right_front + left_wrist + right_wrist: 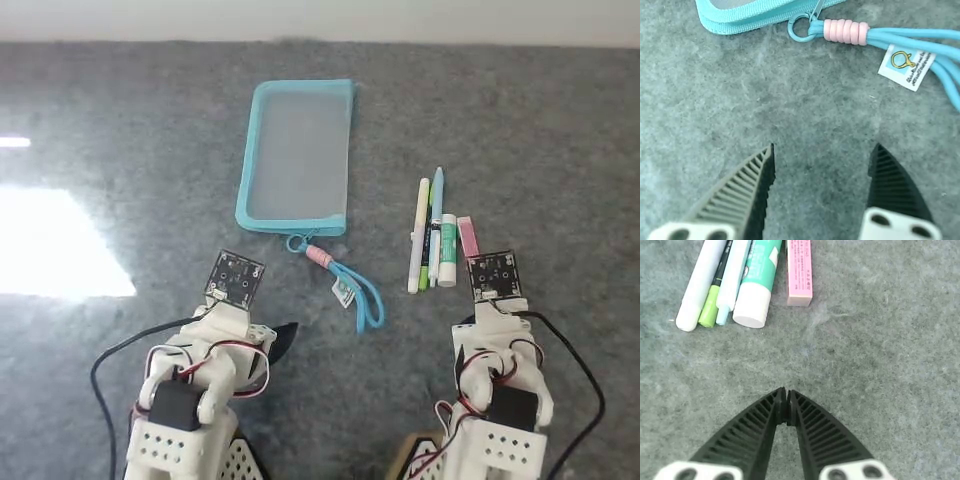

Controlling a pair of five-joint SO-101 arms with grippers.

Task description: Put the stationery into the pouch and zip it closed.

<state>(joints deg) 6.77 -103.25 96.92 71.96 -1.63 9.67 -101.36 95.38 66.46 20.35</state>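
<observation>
We saw a grey, felt-like mat [120, 110] over the table, with a bright patch of light [50, 245] well to the left of the pouch [297, 155]. The pouch, teal with a mesh face, lay flat, its long side running away from the arms. We could not tell whether its zip was open.

At the middle of the pouch's near edge a ring [800, 29] led into a pink wrap [846, 31]. From there a blue strap [365, 295] trailed off toward the arms, carrying a small white tag [905, 61].

The stationery lay outside the pouch, well apart to its right, in a tight row parallel to it. Counting outward from the pouch we saw a white pen [418, 235], a green marker [709, 317], a blue pen [437, 200], a glue stick [447, 250] and a pink eraser [467, 238]. The pieces lay side by side, some touching.

The left gripper [824, 150] hung over bare mat on the near side of the pouch, close to the ring and wrap. Its jaws stood wide apart with nothing between them. The right gripper [786, 392] sat to the pouch's right, just short of the row's near ends, roughly in line with the glue stick and eraser. Its jaws were pressed together, tip to tip, and held nothing.
</observation>
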